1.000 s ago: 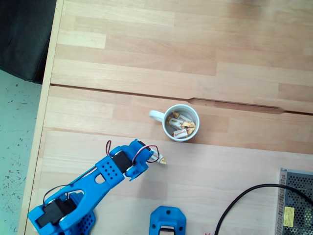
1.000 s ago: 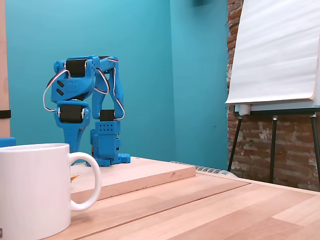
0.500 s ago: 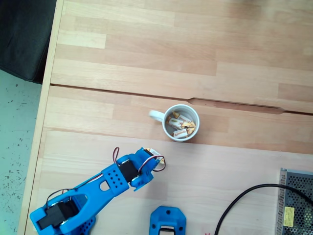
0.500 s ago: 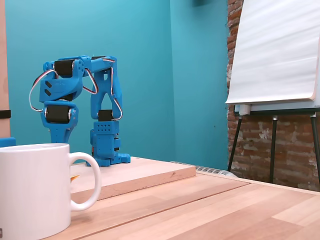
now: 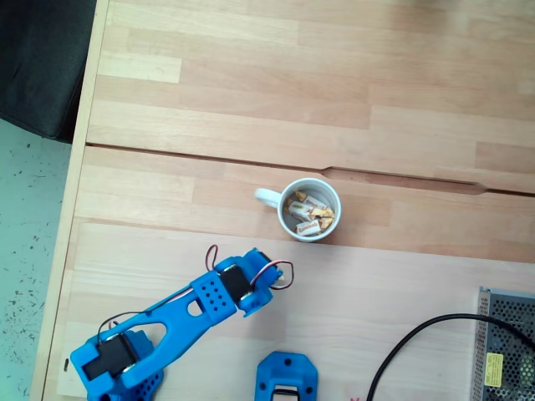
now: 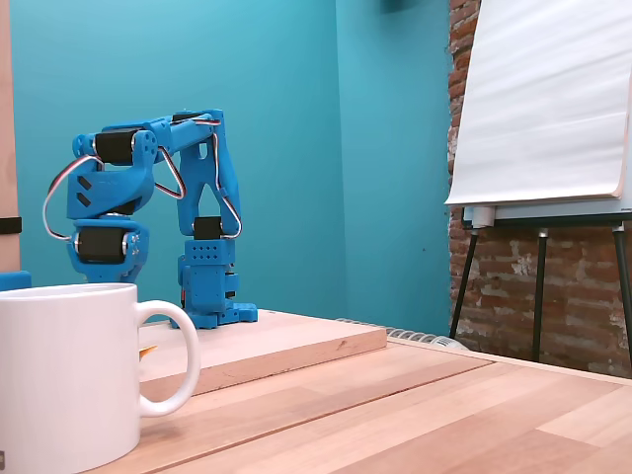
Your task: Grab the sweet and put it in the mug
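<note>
Sweet not yet in the mug

The blue arm [image 5: 180, 313] reaches toward the white mug [image 5: 309, 207], which already holds several wrapped candies; its gripper [image 5: 269, 278] is hidden beneath the wrist; whether it holds anything, and where the loose sweet lies, I cannot tell.

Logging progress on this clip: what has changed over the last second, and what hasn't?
In the top-down fixed view the blue arm has swung right and down the picture; the loose sweet once visible at its tip is now hidden under the wrist. In the table-level fixed view its wrist leans further towards the mug. Whether the pincer holds anything cannot be told. The mug and the sweets inside it stayed put.
</note>
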`<action>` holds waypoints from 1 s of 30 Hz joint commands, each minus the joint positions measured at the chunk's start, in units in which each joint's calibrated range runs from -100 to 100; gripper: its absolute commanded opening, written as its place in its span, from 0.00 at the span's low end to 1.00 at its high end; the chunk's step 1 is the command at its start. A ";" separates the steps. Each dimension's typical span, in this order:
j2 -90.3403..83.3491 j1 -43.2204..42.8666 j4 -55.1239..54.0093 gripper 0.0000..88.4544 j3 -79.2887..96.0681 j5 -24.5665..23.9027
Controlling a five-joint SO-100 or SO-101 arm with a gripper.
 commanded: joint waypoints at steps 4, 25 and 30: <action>-0.82 0.35 -0.40 0.00 -4.13 -0.10; -0.65 -2.49 -0.23 0.00 -3.87 -0.10; -0.74 -2.41 -0.32 0.00 -3.96 -0.10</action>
